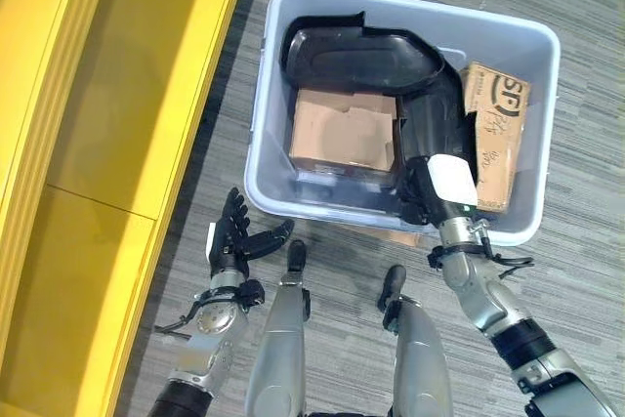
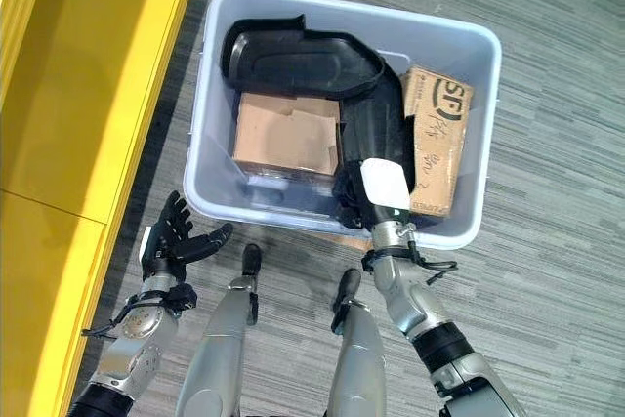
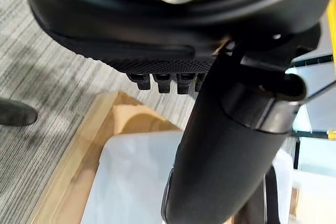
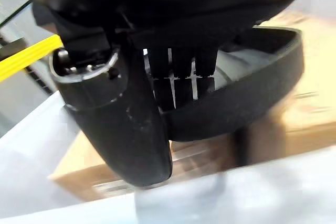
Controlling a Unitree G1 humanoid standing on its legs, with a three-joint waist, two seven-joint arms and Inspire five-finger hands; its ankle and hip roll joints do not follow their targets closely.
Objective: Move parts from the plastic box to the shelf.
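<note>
Silver-grey arms — each ending in a dark robot hand (image 1: pixel 234 234), the back of the right one white-covered.

glossy black plastic part (image 1: pixel 391 70), matt cardboard boxes (image 1: pixel 344 130), perhaps translucent smooth plastic box (image 1: pixel 410 5), glossy yellow shelf (image 1: pixel 117 104).

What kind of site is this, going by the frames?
Probably a workshop or parts-handling test area: a yellow shelf, a plastic box on grey carpet holding a black molded part and cardboard boxes.

You saw the large black part (image 1: pixel 376 70) lying in the pale plastic box (image 1: pixel 293 17), centre frame; the yellow shelf (image 1: pixel 107 95) filled the left.
</note>
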